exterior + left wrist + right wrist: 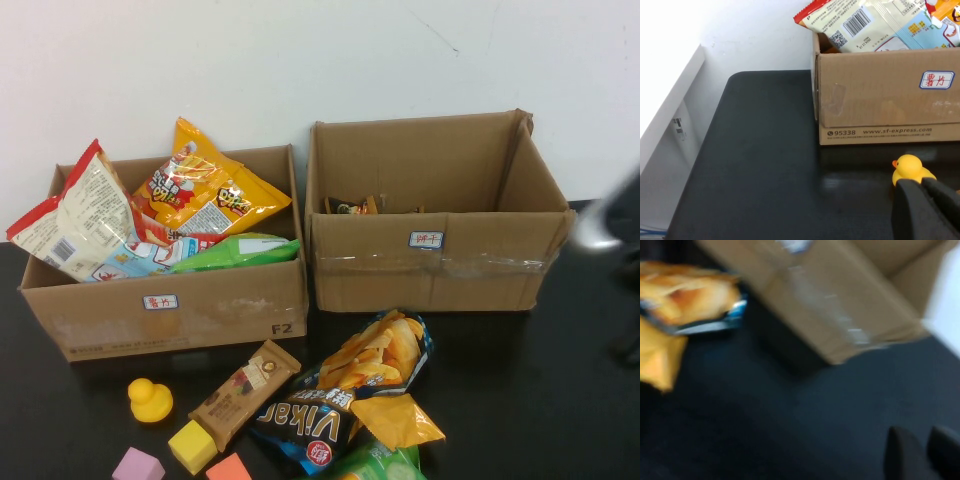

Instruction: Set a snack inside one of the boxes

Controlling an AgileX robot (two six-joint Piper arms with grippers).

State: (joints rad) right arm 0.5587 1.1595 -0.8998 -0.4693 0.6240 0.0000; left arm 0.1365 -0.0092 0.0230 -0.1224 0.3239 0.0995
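Two cardboard boxes stand side by side on a black tabletop (560, 400) against a white wall (300, 60). The left box (170, 320) is heaped with snack bags; the right box (430, 270) holds only a few small packets at its back. In front of them lie a blue Vikar chip bag (345, 395), an orange bag (395, 420), a brown snack bar (245, 392), a yellow duck (150, 400) and coloured blocks (190, 447).

The right arm shows only as a blur at the tabletop's right edge, beside the right box. Its right tool (922, 452) hangs above bare tabletop near that box's corner, fingertips close together with a slim gap, gripping nothing. The left tool (927, 210) hangs well above the tabletop near the duck, before the left box; whether it is spread, I cannot tell.
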